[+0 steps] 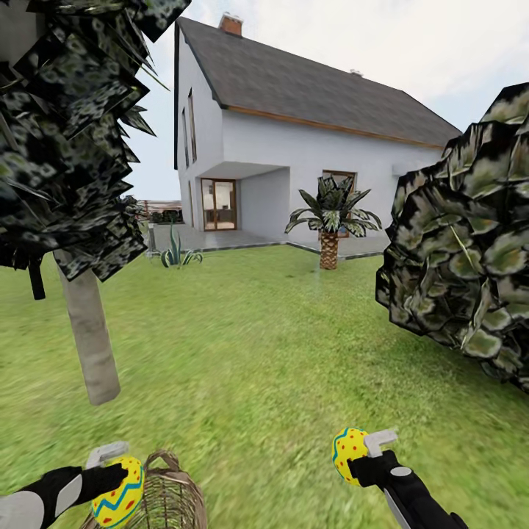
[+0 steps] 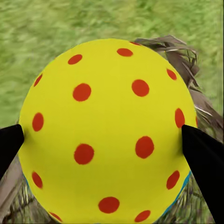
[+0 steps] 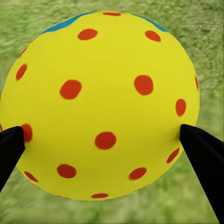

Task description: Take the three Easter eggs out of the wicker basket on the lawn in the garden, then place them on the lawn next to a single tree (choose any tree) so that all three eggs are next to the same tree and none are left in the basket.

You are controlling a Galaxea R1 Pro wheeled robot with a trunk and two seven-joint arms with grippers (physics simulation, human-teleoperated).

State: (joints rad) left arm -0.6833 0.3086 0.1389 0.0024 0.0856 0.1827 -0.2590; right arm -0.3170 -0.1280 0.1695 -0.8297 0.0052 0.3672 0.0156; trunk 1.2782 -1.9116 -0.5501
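My left gripper (image 1: 117,477) is shut on a yellow Easter egg (image 1: 119,492) with red dots and blue zigzag bands, held just above the brown wicker basket (image 1: 173,499) at the bottom left. Up close in the left wrist view this egg (image 2: 107,130) sits between two black fingers (image 2: 205,158), with wicker behind it. My right gripper (image 1: 360,452) is shut on a second red-dotted egg (image 1: 347,453) over the lawn (image 1: 257,353); the right wrist view shows that egg (image 3: 100,105) above grass. A tree (image 1: 88,330) with a pale trunk stands left, close to the basket.
A large dark leafy bush (image 1: 463,242) crowds the right side. A short palm (image 1: 330,220) and a spiky plant (image 1: 176,253) stand by the grey patio of the white house (image 1: 294,132). Open grass lies between me and the house.
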